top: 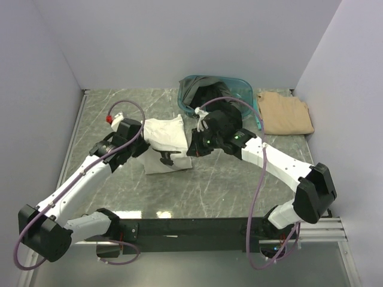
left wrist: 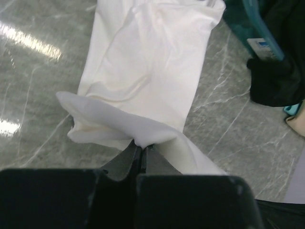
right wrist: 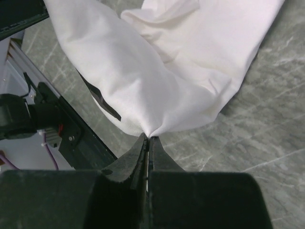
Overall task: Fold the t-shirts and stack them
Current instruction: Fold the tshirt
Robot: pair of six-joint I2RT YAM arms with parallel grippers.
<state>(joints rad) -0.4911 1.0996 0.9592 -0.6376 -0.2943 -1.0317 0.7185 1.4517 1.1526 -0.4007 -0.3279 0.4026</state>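
White t-shirt [top: 167,134] pinched at opposite edges by left gripper [left wrist: 142,150] and right gripper [right wrist: 148,140], both clamped tight

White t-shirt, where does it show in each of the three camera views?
Top external: the white t-shirt sits near the middle of the table.
Left wrist: the shirt fills the upper middle, pinched by the left gripper.
Right wrist: the shirt fills the top, pinched by the right gripper.
Shared landmark: the grey marbled table.

Far end of white shirt [left wrist: 147,71] cut off, past L gripper [left wrist: 142,151]. Dark shirts [top: 200,92] beyond R gripper [top: 191,148] part hidden; count unclear.
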